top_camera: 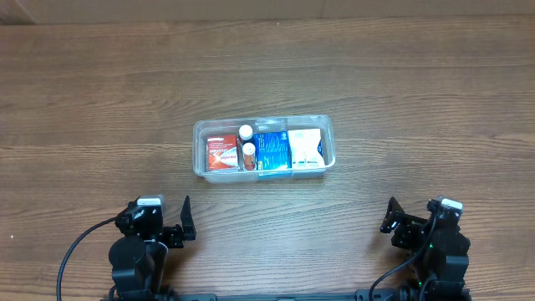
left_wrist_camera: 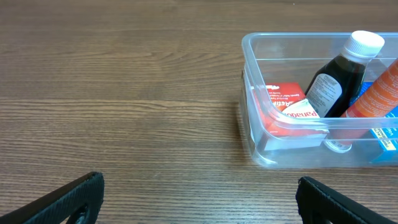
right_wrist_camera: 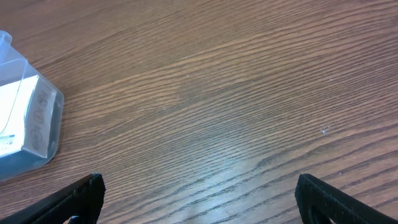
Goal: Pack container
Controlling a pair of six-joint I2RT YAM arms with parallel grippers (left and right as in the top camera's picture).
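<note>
The clear plastic container [top_camera: 199, 134] sits at the table's middle. It holds a red box [top_camera: 221, 154], two small bottles with white caps [top_camera: 247, 142], a blue box [top_camera: 272, 150] and a white pack [top_camera: 306, 149]. In the left wrist view the container [left_wrist_camera: 261, 137] is at the upper right with the red box [left_wrist_camera: 289, 107] and a dark bottle [left_wrist_camera: 339, 78] inside. In the right wrist view only its corner [right_wrist_camera: 37, 124] shows at the left. My left gripper [top_camera: 185, 221] [left_wrist_camera: 199, 199] is open and empty near the front edge. My right gripper [top_camera: 391, 216] [right_wrist_camera: 199, 196] is open and empty at the front right.
The wooden table [top_camera: 100, 100] surrounds the container on all sides. Black cables [top_camera: 75, 251] run from both arm bases at the front edge.
</note>
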